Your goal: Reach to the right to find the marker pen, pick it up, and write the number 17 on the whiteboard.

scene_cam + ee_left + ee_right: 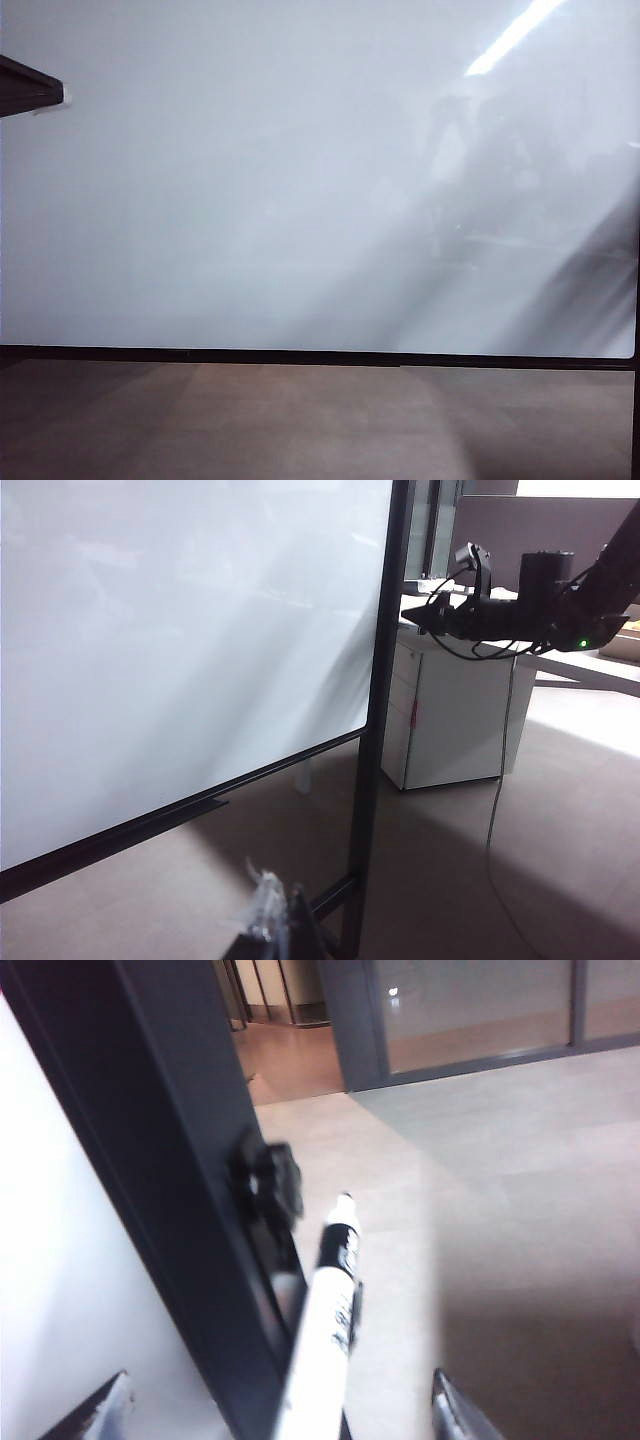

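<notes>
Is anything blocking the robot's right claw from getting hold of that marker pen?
Nothing visible does. In the right wrist view the marker pen lies between the open jaws of the right gripper, beside the whiteboard's dark frame. The left gripper hangs far off, low by the board's stand.

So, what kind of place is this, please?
Probably an office or meeting room: a large framed whiteboard on a stand, a white drawer cabinet beside it, and glass partition walls behind.

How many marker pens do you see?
1. The marker pen sits between the right pincer fingers, beside the whiteboard frame. Others may be hidden out of view.
</notes>
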